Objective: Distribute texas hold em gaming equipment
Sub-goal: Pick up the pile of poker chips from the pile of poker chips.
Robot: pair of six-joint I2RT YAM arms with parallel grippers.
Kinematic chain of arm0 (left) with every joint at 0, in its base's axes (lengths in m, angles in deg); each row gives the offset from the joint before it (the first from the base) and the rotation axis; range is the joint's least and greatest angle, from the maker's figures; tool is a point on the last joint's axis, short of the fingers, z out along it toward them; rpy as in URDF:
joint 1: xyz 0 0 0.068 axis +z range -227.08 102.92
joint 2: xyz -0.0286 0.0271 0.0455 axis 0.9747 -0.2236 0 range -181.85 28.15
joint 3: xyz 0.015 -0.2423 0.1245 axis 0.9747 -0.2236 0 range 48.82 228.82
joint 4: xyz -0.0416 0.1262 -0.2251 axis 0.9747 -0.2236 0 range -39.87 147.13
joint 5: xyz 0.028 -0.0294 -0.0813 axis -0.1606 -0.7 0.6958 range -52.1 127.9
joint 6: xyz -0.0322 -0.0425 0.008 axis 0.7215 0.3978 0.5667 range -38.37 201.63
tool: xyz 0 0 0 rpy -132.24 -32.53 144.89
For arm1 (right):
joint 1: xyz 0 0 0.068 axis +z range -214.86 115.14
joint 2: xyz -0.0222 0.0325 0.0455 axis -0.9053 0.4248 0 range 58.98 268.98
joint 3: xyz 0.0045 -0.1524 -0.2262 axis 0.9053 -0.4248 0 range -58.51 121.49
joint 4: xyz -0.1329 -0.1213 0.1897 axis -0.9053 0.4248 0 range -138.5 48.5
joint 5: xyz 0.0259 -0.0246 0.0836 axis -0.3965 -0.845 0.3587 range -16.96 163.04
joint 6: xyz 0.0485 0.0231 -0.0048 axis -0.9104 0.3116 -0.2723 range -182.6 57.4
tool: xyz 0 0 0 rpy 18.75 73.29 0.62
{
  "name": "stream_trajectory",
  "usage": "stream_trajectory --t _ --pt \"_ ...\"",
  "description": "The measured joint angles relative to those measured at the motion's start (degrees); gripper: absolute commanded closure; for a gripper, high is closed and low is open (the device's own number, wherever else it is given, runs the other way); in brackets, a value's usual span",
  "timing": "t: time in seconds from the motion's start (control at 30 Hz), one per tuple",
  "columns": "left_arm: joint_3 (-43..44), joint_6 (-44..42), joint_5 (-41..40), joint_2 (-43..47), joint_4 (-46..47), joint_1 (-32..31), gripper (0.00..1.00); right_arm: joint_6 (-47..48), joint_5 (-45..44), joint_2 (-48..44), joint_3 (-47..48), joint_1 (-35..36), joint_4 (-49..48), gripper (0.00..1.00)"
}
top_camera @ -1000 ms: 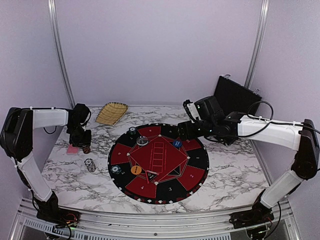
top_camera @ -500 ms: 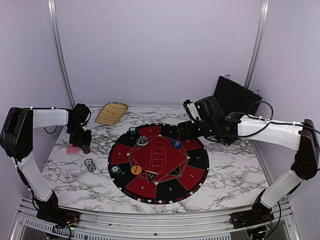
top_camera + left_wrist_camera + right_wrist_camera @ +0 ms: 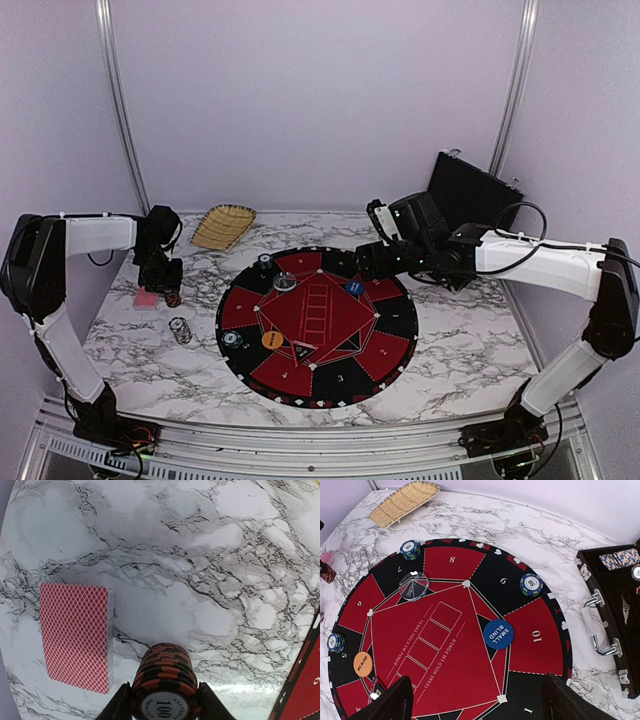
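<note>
left claw (image 3: pixel 164 709): clenched on orange-black chip stack (image 3: pixel 163 672), top chip reads 100
stack location: at the tabletop (image 3: pixel 210 555), just right of the red-backed card deck (image 3: pixel 76 636), off the mat (image 3: pixel 445 645)
right claw (image 3: pixel 480 705): released, empty, above mat
on mat: blue disc (image 3: pixel 498 634), orange disc (image 3: pixel 363 664), clear disc (image 3: pixel 413 586)

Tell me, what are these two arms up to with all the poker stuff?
The left arm's fingers are shut on a stack of orange-and-black poker chips, beside the red-backed cards lying on the marble table, left of the round mat. The right arm's fingers hang open above the mat's far right edge, holding nothing. Small chip stacks sit at several numbered seats on the mat, with a blue disc, an orange disc and a clear disc.
</note>
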Motion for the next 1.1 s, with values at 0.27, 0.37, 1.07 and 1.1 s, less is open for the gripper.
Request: stream_trajectory --t 0.27,0.37,1.07,1.1 --pt "0.9 -0.2 0.0 0.0 -0.6 0.0 0.67 0.0 -0.1 0.0 0.0 0.0 0.0 0.14" --pt "0.9 -0.3 0.0 0.0 -0.7 0.0 0.67 0.0 -0.1 0.0 0.0 0.0 0.0 0.14" --pt "7.9 -0.6 -0.1 -3.4 -3.2 -2.7 0.67 0.0 -0.3 0.0 0.0 0.0 0.0 0.14" --pt "9.0 -0.6 -0.2 -4.1 -3.3 -3.3 0.67 0.0 -0.3 0.0 0.0 0.0 0.0 0.14"
